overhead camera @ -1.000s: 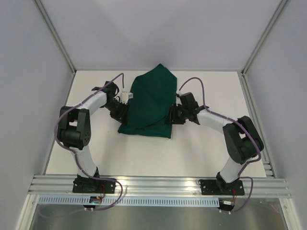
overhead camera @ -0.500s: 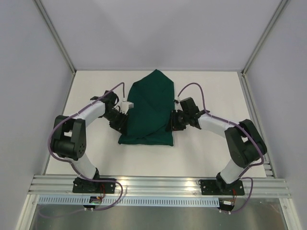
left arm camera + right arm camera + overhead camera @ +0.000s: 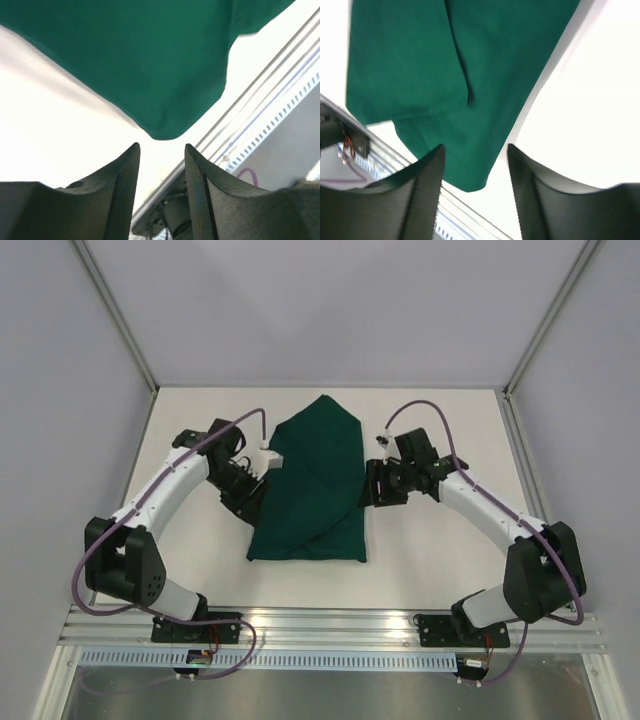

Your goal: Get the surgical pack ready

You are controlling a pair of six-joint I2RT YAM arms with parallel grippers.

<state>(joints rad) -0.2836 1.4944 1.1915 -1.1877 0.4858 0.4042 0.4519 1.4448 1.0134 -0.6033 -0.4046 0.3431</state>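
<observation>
The surgical pack [image 3: 315,480], a folded dark green bundle, lies mid-way across the table [image 3: 430,550] between the left gripper [image 3: 161,147] and right gripper [image 3: 475,147], both parted and empty, so unpinned folds might slump open or snag a low-pushing finger.

place: robot lab cell | evidence: white table [image 3: 420,570], aluminium frame posts [image 3: 121,325], plain grey walls [image 3: 330,310], mounting rail [image 3: 330,625]

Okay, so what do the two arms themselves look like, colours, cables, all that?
The left arm and right arm both have white shells and chunky black joints. A purple cable loops along each. The left tool and right tool are black, each with two flat fingers, finely ribbed on their inner faces.
</observation>
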